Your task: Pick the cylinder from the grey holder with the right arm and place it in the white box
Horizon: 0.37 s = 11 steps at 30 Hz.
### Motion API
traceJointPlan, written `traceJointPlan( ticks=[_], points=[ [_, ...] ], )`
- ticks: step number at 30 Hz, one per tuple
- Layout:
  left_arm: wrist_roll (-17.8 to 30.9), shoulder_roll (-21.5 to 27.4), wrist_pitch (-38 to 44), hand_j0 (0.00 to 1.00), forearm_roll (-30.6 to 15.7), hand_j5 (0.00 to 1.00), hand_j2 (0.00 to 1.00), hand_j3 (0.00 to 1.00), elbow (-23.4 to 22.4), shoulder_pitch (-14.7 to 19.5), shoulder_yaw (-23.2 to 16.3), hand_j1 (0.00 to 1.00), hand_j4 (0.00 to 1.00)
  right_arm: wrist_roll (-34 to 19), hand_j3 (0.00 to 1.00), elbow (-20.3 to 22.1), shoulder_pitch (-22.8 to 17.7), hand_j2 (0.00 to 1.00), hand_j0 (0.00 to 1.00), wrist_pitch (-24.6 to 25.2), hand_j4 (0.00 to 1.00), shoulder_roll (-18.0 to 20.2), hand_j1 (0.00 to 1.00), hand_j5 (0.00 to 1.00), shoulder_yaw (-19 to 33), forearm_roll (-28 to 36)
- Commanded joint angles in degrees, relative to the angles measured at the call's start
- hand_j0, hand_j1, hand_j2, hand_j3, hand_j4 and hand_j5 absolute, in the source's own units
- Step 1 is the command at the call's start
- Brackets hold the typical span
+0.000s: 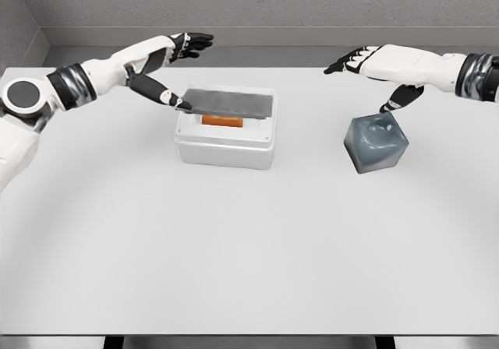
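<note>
An orange cylinder (224, 120) lies inside the white box (224, 148) at the table's middle, half covered by a grey lid (227, 103) tilted over the box's top. The grey holder (377, 142), a translucent cube with a hollow in its top, stands to the right with nothing in it. My right hand (360, 86) hovers just above and behind the holder, fingers spread and holding nothing. Over the box's left rear corner is my left hand (189, 70), fingers stretched out, its thumb (165, 95) touching the lid's left corner.
The white table (249, 255) runs wide toward the front edge. A grey wall stands behind the table's far edge. Both forearms reach in from the upper sides.
</note>
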<state>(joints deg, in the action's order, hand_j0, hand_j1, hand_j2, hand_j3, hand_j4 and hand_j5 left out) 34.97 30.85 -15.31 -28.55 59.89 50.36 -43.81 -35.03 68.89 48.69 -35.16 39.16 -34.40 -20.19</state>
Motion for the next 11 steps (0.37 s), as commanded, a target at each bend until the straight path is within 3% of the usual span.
traceJointPlan(
  ticks=[1,5,7,9,11],
  points=[
    [0.03,0.79,0.02,1.0,-0.37,1.0,1.0,1.0,0.49,0.0,0.04,1.0,1.0,0.03,1.0,0.01,0.0,1.0,1.0,0.16,1.0,0.04,1.0,1.0,0.03,0.33],
    [0.03,2.99,-2.18,1.0,0.33,1.0,1.0,1.0,-1.26,-0.35,0.04,1.0,1.0,0.03,1.0,0.01,0.0,1.0,1.0,0.16,1.0,0.04,1.0,1.0,0.03,0.33],
    [0.03,3.34,-4.9,1.0,0.51,1.0,1.0,1.0,-7.32,-0.79,0.04,1.0,1.0,0.03,1.0,0.01,0.0,1.0,1.0,0.16,1.0,0.13,1.0,1.0,0.03,0.24],
    [0.03,3.34,-10.44,1.0,5.7,1.0,1.0,1.0,-12.59,-0.88,0.04,1.0,1.0,0.03,1.0,0.01,-0.26,1.0,1.0,0.16,1.0,0.04,1.0,1.0,0.03,0.33],
    [0.03,3.34,-15.63,1.0,5.7,1.0,1.0,1.0,-16.91,-0.88,0.04,1.0,1.0,0.03,1.0,0.01,-0.53,1.0,1.0,0.16,1.0,0.04,1.0,1.0,0.03,0.24]
  ],
)
